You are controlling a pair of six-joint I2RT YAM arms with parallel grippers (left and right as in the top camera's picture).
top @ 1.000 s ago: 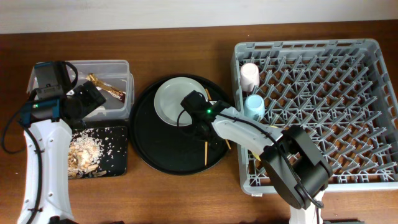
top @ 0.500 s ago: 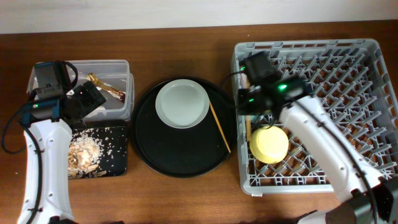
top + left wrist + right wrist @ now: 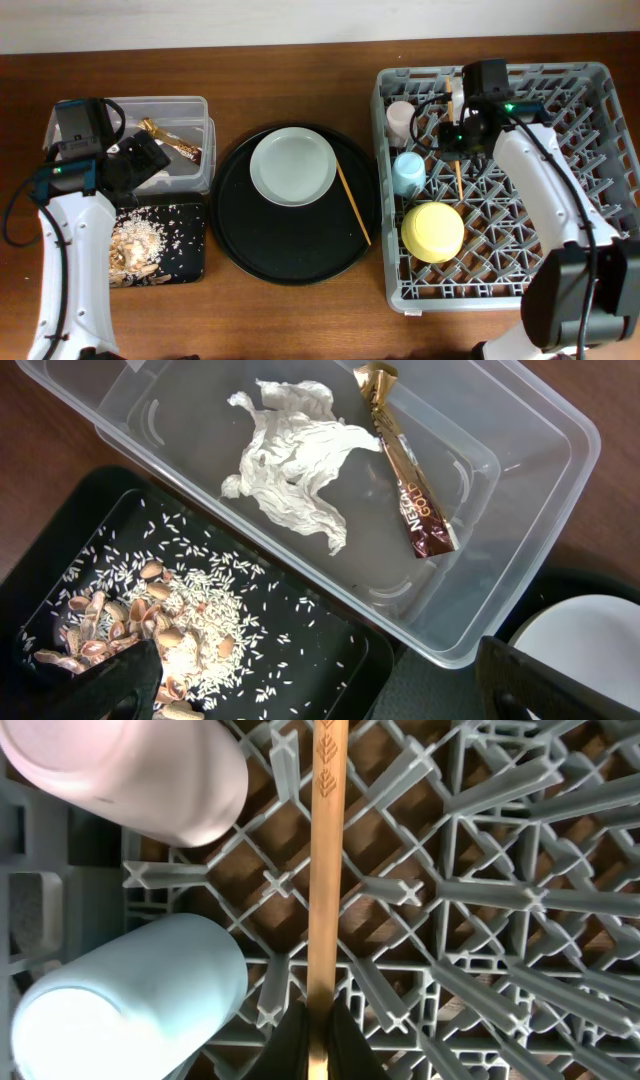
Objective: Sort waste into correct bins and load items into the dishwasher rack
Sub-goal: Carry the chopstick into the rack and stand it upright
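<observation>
My right gripper [image 3: 458, 148] is over the grey dishwasher rack [image 3: 600, 180], shut on a wooden chopstick [image 3: 326, 860] that lies along the pegs; it also shows in the overhead view [image 3: 458, 176]. The pink cup [image 3: 401, 120], blue cup [image 3: 408, 172] and yellow bowl [image 3: 433, 231] sit in the rack. The second chopstick [image 3: 352, 204] and the pale plate [image 3: 293, 166] lie on the round black tray [image 3: 290, 255]. My left gripper [image 3: 320, 695] is open above the shallow black tray [image 3: 330, 650] with food scraps [image 3: 150, 630]. The clear box [image 3: 540, 490] holds tissue [image 3: 295, 465] and the wrapper [image 3: 410, 490].
The wooden table [image 3: 300, 310] carries everything. The rack fills the right side, and the clear box [image 3: 190, 110] and black scrap tray [image 3: 180, 245] stand at the left, with the round tray between them.
My right arm has moved from the round tray into the rack, carrying one chopstick. The yellow bowl now sits in the rack. The left arm has not moved.
</observation>
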